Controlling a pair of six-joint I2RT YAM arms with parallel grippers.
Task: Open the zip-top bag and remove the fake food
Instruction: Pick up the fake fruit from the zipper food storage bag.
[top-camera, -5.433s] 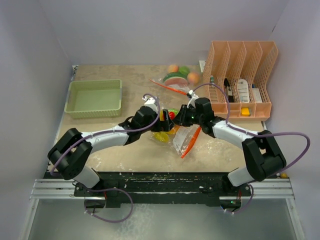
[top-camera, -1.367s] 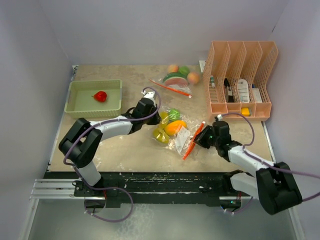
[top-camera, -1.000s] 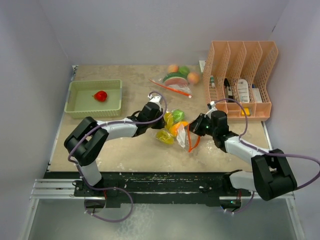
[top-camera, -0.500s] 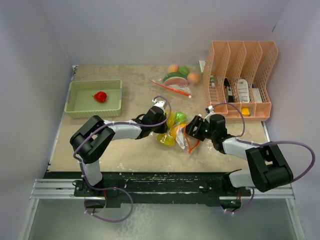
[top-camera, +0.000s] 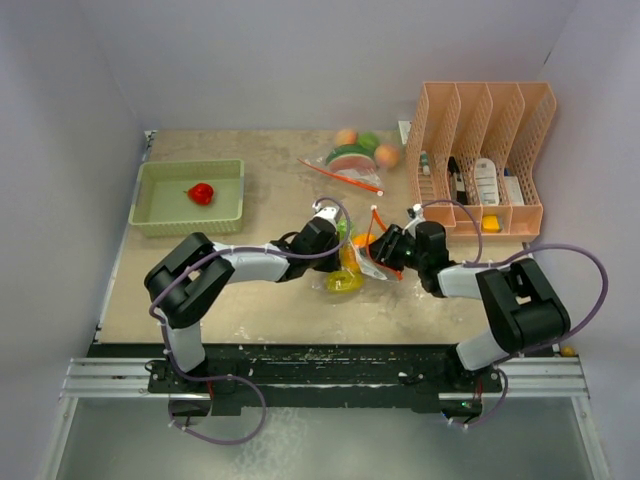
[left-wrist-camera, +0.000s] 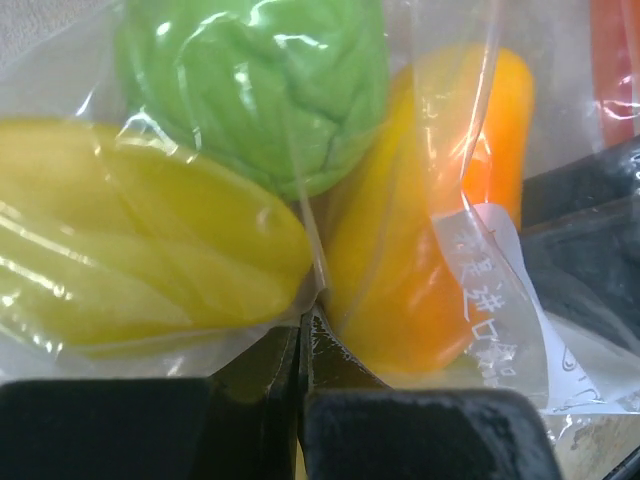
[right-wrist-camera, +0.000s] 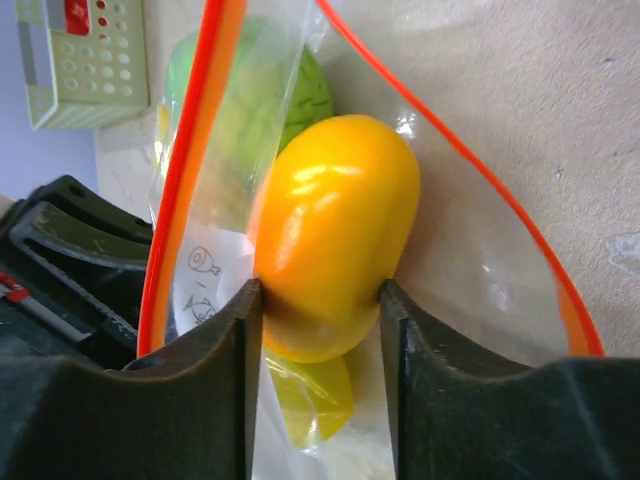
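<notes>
The zip-top bag (top-camera: 368, 262) lies at mid-table, clear with an orange zip strip (right-wrist-camera: 186, 180), its mouth open toward the right arm. Inside are fake food pieces: a green one (left-wrist-camera: 250, 80), a yellow one (left-wrist-camera: 140, 230) and an orange one (right-wrist-camera: 335, 220). My left gripper (left-wrist-camera: 300, 335) is shut, pinching the bag's film between the yellow and orange pieces. My right gripper (right-wrist-camera: 320, 295) reaches into the bag's mouth, both fingers closing onto the orange piece. In the top view the two grippers, left (top-camera: 333, 240) and right (top-camera: 383, 245), meet at the bag.
A green tray (top-camera: 160, 215) at the left holds a red fake food piece (top-camera: 201, 192). A second bag of toy food (top-camera: 352, 157) lies at the back. A peach-coloured file organizer (top-camera: 480, 110) with bottles stands at the back right.
The right gripper has moved left into the bag's mouth and opened, and is now closing onto the orange piece. The left gripper has closed on the bag, pinching it.
</notes>
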